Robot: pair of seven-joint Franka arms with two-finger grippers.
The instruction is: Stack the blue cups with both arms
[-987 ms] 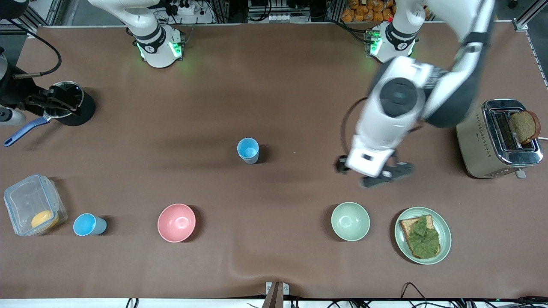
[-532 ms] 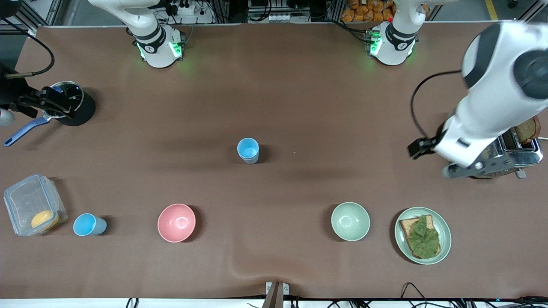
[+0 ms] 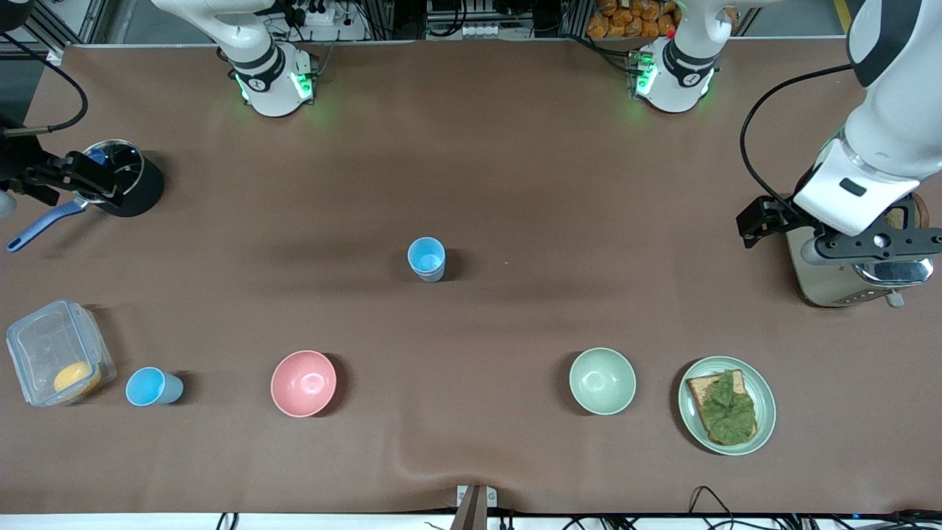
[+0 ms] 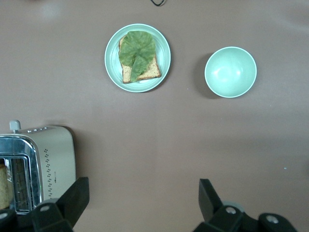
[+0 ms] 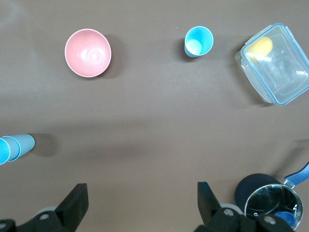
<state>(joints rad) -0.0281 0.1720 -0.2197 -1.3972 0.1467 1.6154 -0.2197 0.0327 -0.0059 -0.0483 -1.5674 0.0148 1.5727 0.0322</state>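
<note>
— Where did the blue cups sit on the desk (image 3: 515, 184)?

— A stacked pair of blue cups (image 3: 427, 258) stood at the middle of the desk; the right wrist view showed two rims, one nested in the other. A lone blue cup (image 3: 152, 387) with a whitish patch inside stood nearer the front camera, toward the right arm's end, between the clear food container (image 3: 57, 352) and the pink bowl (image 3: 303, 383).

— And the pincers relative to them?

— Both hung well apart from the cups. The left pincer (image 3: 839, 239) hovered over the toaster (image 3: 831, 283) at the left arm's end of the desk, its fingers (image 4: 72, 198) spread wide with nothing between them. The right pincer (image 3: 70, 173) hung over the dark saucepan (image 3: 129, 188) with the blue handle at the right arm's end, its fingers (image 5: 75, 205) likewise spread and empty.

— What lay around the left pincer?

— Nearer the front camera than the toaster sat a green plate (image 3: 762, 430) with lettuce on toast (image 3: 725, 407), and beside it, toward the middle of the desk, a green bowl (image 3: 602, 380). A slice of bread (image 3: 904, 215) stuck up from the toaster's slot.
</note>
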